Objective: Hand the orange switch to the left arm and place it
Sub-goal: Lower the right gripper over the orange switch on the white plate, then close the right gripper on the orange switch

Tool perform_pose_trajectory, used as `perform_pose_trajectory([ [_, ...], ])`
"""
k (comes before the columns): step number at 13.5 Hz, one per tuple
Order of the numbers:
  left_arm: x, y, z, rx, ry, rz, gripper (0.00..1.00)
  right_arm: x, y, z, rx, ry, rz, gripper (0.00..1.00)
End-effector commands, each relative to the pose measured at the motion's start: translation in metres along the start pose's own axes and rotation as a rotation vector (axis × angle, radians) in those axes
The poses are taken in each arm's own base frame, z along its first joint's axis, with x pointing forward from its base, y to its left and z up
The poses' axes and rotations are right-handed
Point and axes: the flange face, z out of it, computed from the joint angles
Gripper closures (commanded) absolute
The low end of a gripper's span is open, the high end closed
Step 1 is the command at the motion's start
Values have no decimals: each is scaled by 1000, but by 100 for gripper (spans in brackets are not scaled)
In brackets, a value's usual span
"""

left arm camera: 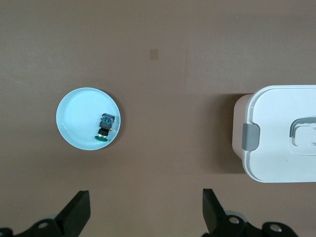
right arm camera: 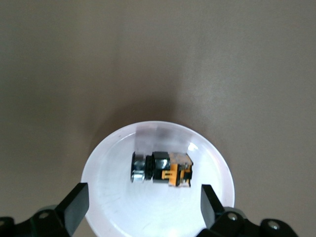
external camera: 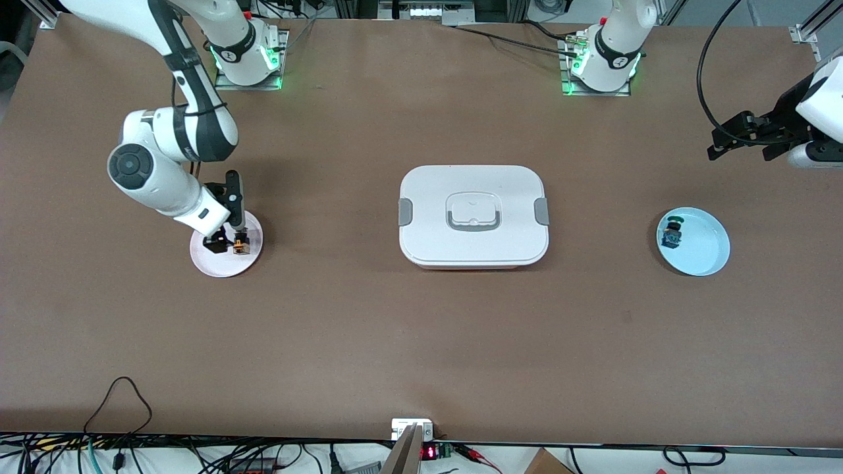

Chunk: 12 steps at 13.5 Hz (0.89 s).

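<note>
Orange switch (right arm camera: 167, 170) is seen lying on its side in the pink plate (external camera: 201, 261) at the right arm's end, approached for pickup by the right gripper's (external camera: 227, 242) spread, empty fingers, while the box (external camera: 473, 216) sits between as the obstacle, the left gripper (external camera: 718, 146) waits unclenched near the blue plate (external camera: 708, 253), and no writing can be read.

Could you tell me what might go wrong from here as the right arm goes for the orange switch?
1. The orange switch lies on its side on the pink plate; the open right gripper could nudge it or the plate instead of gripping it.
2. The box sits mid-table, so a low carry could clip it.
3. The left gripper, open, waits over the table's end.
</note>
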Motion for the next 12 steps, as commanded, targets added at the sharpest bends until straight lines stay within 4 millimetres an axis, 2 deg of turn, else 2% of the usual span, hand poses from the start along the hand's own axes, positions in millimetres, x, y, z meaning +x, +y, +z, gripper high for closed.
perform_pose_trajectory([
  [1,2,-4,0,29,5,-2,0,5,-2,19,-19,8,-52,0],
  [8,2,-6,0,29,7,-5,0,5,0,42,-33,3,-54,0],
  [12,2,-6,-1,29,8,-5,0,-2,0,47,-34,12,-18,0],
])
